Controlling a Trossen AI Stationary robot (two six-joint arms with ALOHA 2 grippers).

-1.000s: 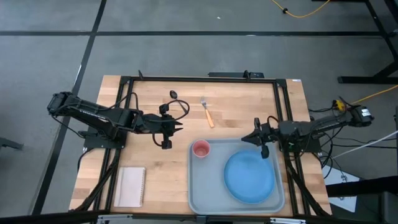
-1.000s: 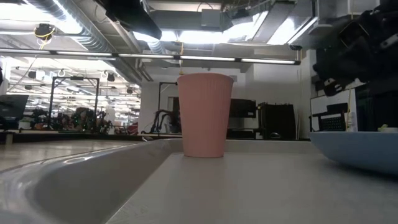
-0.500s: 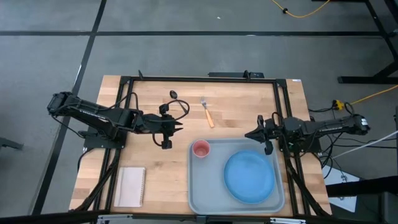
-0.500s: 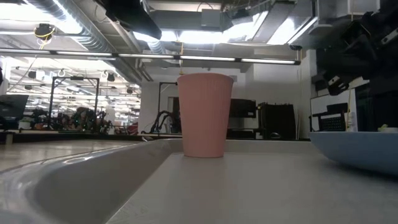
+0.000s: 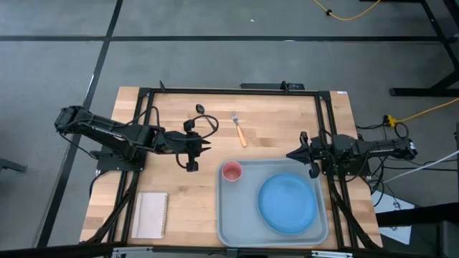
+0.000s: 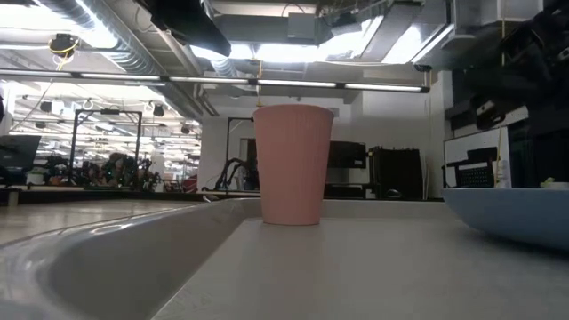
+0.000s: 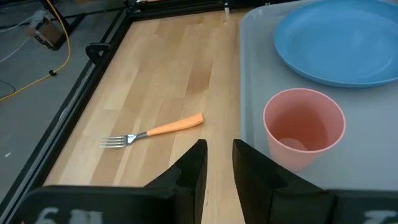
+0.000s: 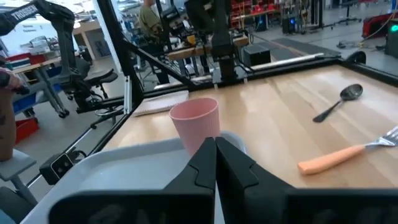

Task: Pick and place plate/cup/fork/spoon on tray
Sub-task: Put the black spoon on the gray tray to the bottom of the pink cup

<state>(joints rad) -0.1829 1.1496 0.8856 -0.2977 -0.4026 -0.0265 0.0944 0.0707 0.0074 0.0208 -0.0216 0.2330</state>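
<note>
The light-blue plate point(image 5: 287, 203) lies flat in the grey-blue tray point(image 5: 229, 215). The pink cup point(image 5: 232, 171) stands upright in the tray's far left corner, its base on the tray floor point(image 6: 293, 164). The orange-handled fork point(image 5: 239, 130) and the dark spoon point(image 5: 201, 110) lie on the wood beyond the tray. My left gripper point(image 5: 208, 147) hovers left of the cup, open by a narrow gap point(image 7: 219, 149), empty. My right gripper point(image 5: 289, 154) is shut and empty point(image 8: 216, 144) above the tray's far right corner.
A white notepad point(image 5: 150, 215) lies at the table's near left. A black frame point(image 5: 229, 91) runs around the tabletop. Bare wood lies between the fork point(image 7: 155, 132) and the tray's far rim point(image 7: 249, 81).
My right gripper has drawn back a little toward the table's right edge, still shut. The cup, plate, fork and spoon have stayed where they were.
</note>
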